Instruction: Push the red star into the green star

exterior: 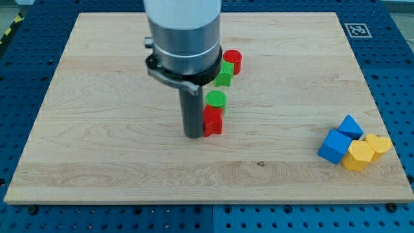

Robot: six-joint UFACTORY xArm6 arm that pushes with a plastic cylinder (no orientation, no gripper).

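The red star (213,121) lies near the middle of the wooden board (97,129). My tip (193,135) stands right at its left side, touching or nearly touching it. A green cylinder (216,98) sits just above the red star, touching it. The green star (224,74) lies further up, partly hidden by the arm's body. A red cylinder (233,60) sits at the green star's upper right.
At the view's lower right is a cluster: a blue cube (334,146), a blue triangular block (350,125), a yellow hexagon-like block (358,156) and a yellow heart-like block (378,143). The arm's wide grey body (183,32) hides part of the board's top middle.
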